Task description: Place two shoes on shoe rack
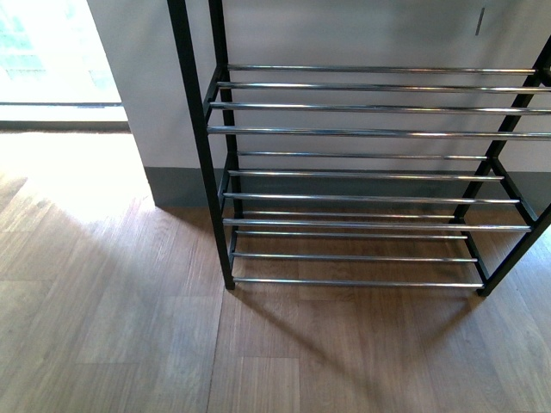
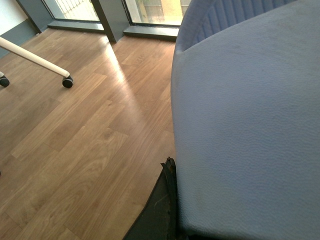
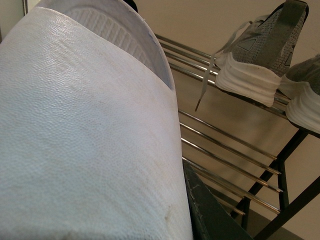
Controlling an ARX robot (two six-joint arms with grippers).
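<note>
One pale blue slide slipper [image 2: 245,125] fills most of the left wrist view. My left gripper [image 2: 186,200] is shut on it, with one dark finger [image 2: 160,210] showing at its edge. A second pale blue slide slipper [image 3: 80,140] fills the right wrist view, and my right gripper [image 3: 185,200] is shut on it beside a dark finger [image 3: 210,215]. Beyond it the shoe rack [image 3: 230,150] carries two grey sneakers [image 3: 260,55] [image 3: 305,95] on an upper tier. In the front view the shoe rack [image 1: 362,176] shows bare chrome rods, and neither arm is in sight.
The rack stands against a pale wall [image 1: 146,86] on a wood floor [image 1: 112,301]. A bright window [image 1: 47,52] lies to its left. In the left wrist view a white leg ends in a black caster [image 2: 67,81] near dark window frames [image 2: 112,20].
</note>
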